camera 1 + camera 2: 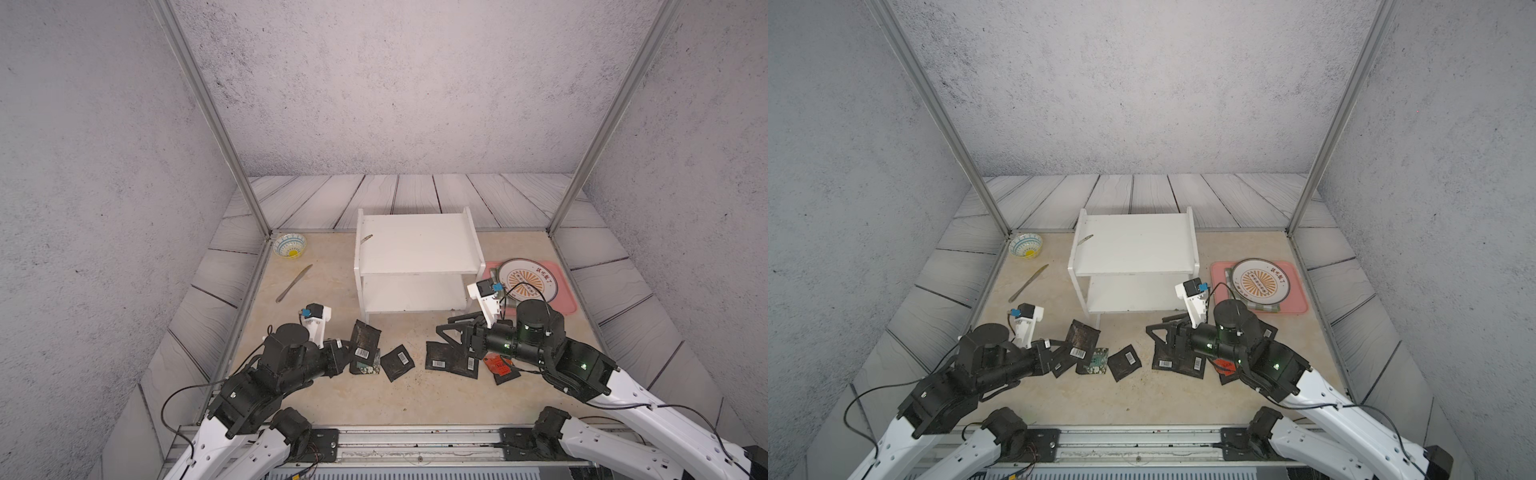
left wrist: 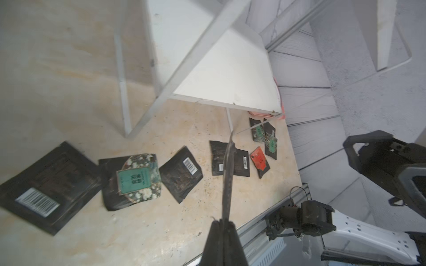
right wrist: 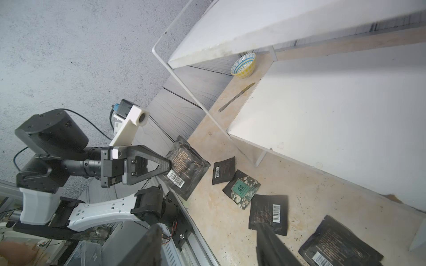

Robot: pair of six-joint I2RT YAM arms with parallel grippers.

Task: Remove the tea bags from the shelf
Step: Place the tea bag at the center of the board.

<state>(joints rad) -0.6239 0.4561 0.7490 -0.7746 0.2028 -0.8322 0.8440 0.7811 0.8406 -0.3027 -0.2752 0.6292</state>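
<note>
Tea bags [image 1: 401, 361] lie scattered on the table [image 1: 374, 395], on the near side of the shelf [image 1: 415, 245]. Left gripper [image 3: 169, 164] is clamped on one black barcode-labelled sachet [image 3: 186, 170], held tilted. Right gripper [image 1: 444, 325] hovers with its jaws apart over the right-hand group.

Both arms reach inward, well above the table, left claw [image 3: 169, 166] pinched closed, right claw [image 1: 444, 325] spread apart.

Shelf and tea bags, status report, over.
Left claw shut on a black tea bag. Right claw open, empty. Shelf boards look bare; other tea bags on table. Nothing seen blocking.
</note>
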